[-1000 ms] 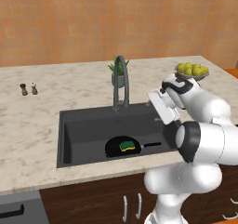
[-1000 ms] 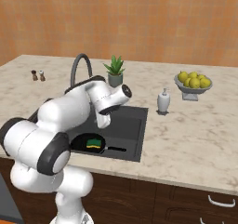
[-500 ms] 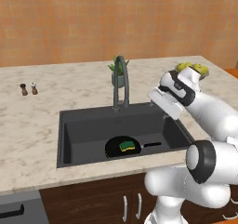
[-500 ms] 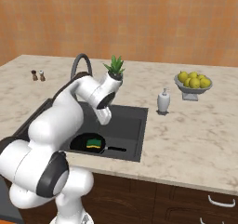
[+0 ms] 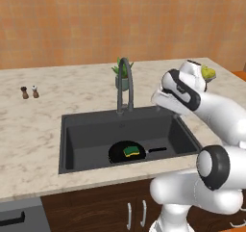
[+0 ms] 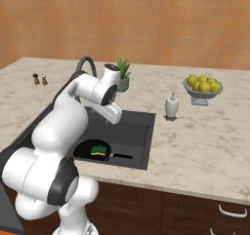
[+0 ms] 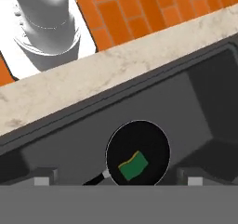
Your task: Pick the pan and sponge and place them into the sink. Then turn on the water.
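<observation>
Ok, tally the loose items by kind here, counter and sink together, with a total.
Pan: 1
Sponge: 1
Shakers: 2
Potted plant: 1
Soap dispenser: 1
Fruit bowl: 1
Total: 7

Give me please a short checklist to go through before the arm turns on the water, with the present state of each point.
1. Pan in the sink: ok, it lies flat on the basin floor.
2. Sponge in the sink: ok, it rests inside the pan.
3. Water off so far: ok, no stream runs from the faucet.
4. Gripper free of any load: ok, nothing sits between its fingertips, which stand apart.
5. Gripper near the faucet: not ok, the hand hangs over the right part of the sink, apart from the faucet.
6. Place of the faucet handle: cannot tell, no lever is plain to see in these pictures.
</observation>
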Controlling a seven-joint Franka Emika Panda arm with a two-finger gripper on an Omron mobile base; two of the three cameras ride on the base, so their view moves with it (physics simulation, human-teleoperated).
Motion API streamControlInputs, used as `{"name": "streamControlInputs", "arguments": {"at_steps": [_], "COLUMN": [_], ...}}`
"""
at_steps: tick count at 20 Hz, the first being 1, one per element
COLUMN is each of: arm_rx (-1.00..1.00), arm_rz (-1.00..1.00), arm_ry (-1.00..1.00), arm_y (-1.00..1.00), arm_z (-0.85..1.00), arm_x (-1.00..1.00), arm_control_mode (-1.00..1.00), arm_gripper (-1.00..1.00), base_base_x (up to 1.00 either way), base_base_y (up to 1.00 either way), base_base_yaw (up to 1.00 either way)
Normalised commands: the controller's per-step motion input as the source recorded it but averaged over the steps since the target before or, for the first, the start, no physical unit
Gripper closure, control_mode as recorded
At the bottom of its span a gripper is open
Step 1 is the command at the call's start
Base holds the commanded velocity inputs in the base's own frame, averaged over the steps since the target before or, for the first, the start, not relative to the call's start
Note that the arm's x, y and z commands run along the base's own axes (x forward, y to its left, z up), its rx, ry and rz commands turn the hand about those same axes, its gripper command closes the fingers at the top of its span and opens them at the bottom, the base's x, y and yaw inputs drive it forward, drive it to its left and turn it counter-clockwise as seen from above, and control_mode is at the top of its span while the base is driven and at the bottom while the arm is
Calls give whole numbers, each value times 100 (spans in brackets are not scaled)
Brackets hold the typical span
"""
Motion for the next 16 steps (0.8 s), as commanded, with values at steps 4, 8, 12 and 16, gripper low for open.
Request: {"name": "streamControlInputs", "arguments": {"at_steps": [4, 8, 12, 16], "arm_rx": [-16, -5, 0, 0], "arm_rz": [41, 42, 40, 41], "arm_ry": [-10, -28, -42, -49], "arm_y": [-8, -13, -9, -4], "arm_z": [1, 0, 0, 0], "arm_x": [0, 0, 0, 0], "arm_control_mode": [-100, -100, -100, -100], "arm_gripper": [-100, -100, -100, -100], "base_base_x": [0, 0, 0, 0], "base_base_y": [0, 0, 0, 0], "base_base_yaw": [0, 0, 0, 0]}}
